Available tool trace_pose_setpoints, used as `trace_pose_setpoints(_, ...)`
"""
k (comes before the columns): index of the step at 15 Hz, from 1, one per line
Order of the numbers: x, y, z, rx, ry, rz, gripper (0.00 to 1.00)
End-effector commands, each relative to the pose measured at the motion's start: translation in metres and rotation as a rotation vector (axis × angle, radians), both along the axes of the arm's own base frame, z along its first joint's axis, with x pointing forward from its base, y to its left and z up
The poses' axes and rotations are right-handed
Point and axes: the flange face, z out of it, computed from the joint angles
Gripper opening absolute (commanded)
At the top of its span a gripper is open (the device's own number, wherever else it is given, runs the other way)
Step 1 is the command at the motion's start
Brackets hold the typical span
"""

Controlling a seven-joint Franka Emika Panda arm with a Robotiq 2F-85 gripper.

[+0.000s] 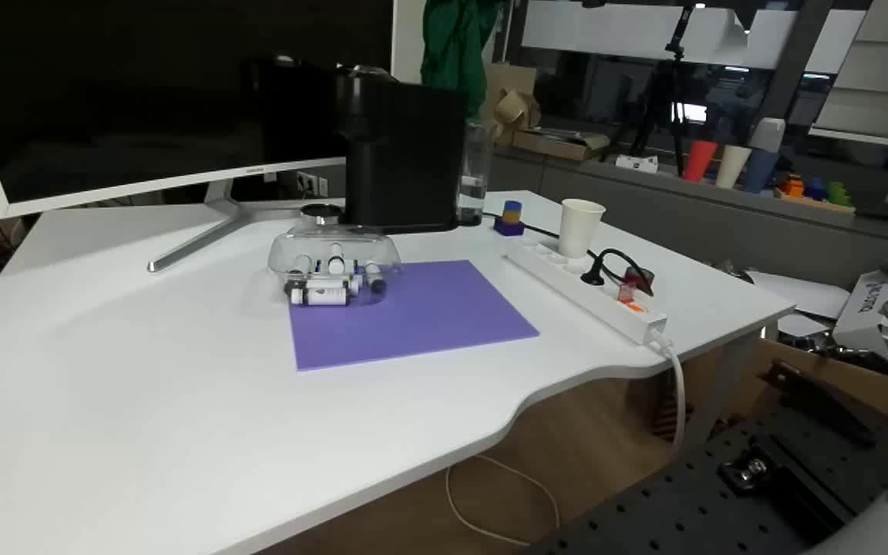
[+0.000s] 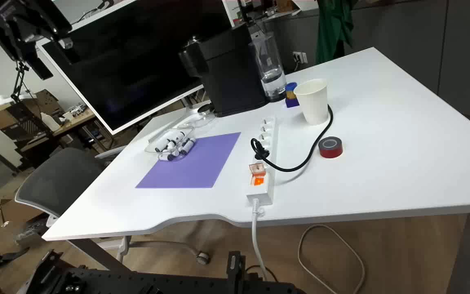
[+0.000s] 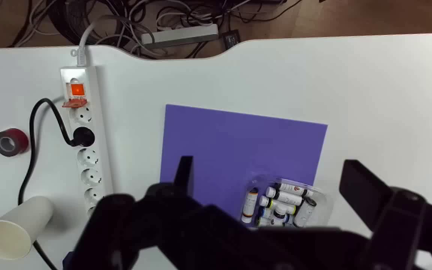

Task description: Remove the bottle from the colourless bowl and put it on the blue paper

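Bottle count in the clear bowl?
8 bottles visible in the clear bowl: by the wrist view, one at the left side, one at the right, five roughly side by side between, and one seemingly on top of those. More may be hidden underneath.

Clear bowl [image 1: 371, 245] over there straddles a corner of the blue paper [image 1: 421, 320] and the white desk [image 1: 151, 385], small white bottles [image 1: 326, 296] inside; monitor [image 1: 143, 92], black machine [image 1: 405, 158] behind; black plug [image 1: 593, 274] in power strip [image 1: 602, 307], white cup [image 1: 580, 230] just beside it
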Motion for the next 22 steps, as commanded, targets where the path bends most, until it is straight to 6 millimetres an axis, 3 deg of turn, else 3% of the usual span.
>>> trace_pose_setpoints(1,0.000,0.000,0.001,0.000,0.001,0.000,1.00)
trace_pose_setpoints(19,0.000,0.000,0.000,0.000,0.001,0.000,1.00)
trace_pose_setpoints(22,0.028,-0.013,-0.001,0.039,-0.049,-0.116,1.00)
